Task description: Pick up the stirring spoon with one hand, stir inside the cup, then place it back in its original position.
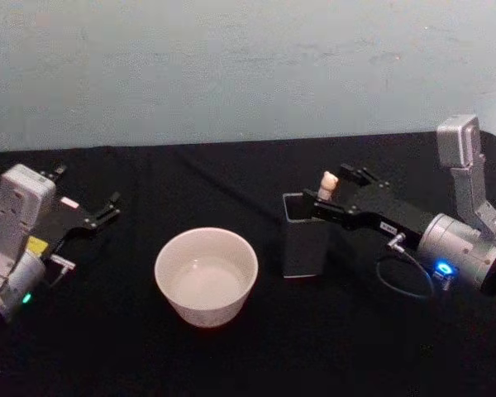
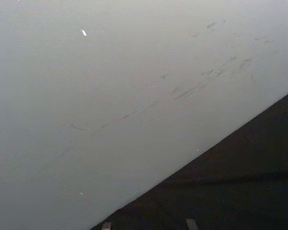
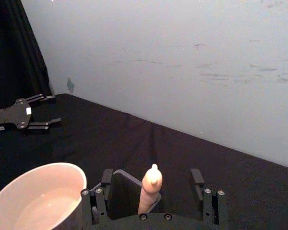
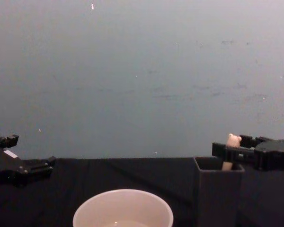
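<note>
The stirring spoon (image 1: 328,184) stands upright in the dark grey holder (image 1: 304,241), leaning at the holder's right side, with only its pale peach handle and small rounded bear head showing above the rim. The right gripper (image 1: 326,184) reaches in from the right at the level of that handle. Its flat black fingers (image 3: 107,176) are spread wide, one on each side of the handle and clear of it, so it grips nothing. The holder is a matte, square-sided box with a thin wall, and it is narrower than the cup (image 1: 206,275). The cup sits just to its left and a little nearer, with a strip of cloth between them. It is round, wide, smooth and cream-white, with a thin rim and a faint sheen inside. Far to the left, well apart from both, the left gripper (image 1: 87,186) rests low over the table (image 1: 231,178) with its fingers parted and empty. The table is covered in black cloth, and behind it rises a pale, scuffed wall (image 1: 231,66).
</note>
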`<action>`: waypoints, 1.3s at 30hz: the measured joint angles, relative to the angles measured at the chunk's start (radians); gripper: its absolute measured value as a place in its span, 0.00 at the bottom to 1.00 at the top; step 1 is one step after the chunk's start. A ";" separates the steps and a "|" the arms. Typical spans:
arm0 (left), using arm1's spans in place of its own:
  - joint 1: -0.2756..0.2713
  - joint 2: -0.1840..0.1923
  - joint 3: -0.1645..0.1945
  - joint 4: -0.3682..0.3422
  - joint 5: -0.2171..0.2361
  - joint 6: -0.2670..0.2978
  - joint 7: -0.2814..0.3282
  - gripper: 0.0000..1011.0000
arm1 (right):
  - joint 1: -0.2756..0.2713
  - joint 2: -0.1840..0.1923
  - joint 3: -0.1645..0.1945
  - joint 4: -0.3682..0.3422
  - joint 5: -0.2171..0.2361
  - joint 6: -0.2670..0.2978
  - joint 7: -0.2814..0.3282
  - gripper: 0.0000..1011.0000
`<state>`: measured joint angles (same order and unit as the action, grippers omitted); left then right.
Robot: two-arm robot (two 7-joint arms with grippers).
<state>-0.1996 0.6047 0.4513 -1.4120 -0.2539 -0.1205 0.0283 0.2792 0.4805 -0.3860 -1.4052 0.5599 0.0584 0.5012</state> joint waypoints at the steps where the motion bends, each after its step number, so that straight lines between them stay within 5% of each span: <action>1: 0.000 0.000 0.000 0.000 0.000 0.000 0.000 0.99 | 0.001 0.000 0.000 0.000 -0.001 0.001 0.000 0.99; 30: 0.000 0.000 0.000 0.000 0.000 0.000 0.000 0.99 | -0.001 0.001 0.000 -0.001 -0.003 0.001 -0.003 0.99; 39: 0.000 0.000 0.000 0.000 0.000 0.000 0.000 0.99 | -0.001 0.001 0.000 -0.001 -0.003 0.000 -0.003 0.81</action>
<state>-0.1995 0.6047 0.4514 -1.4120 -0.2539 -0.1205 0.0283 0.2784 0.4811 -0.3857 -1.4066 0.5574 0.0587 0.4986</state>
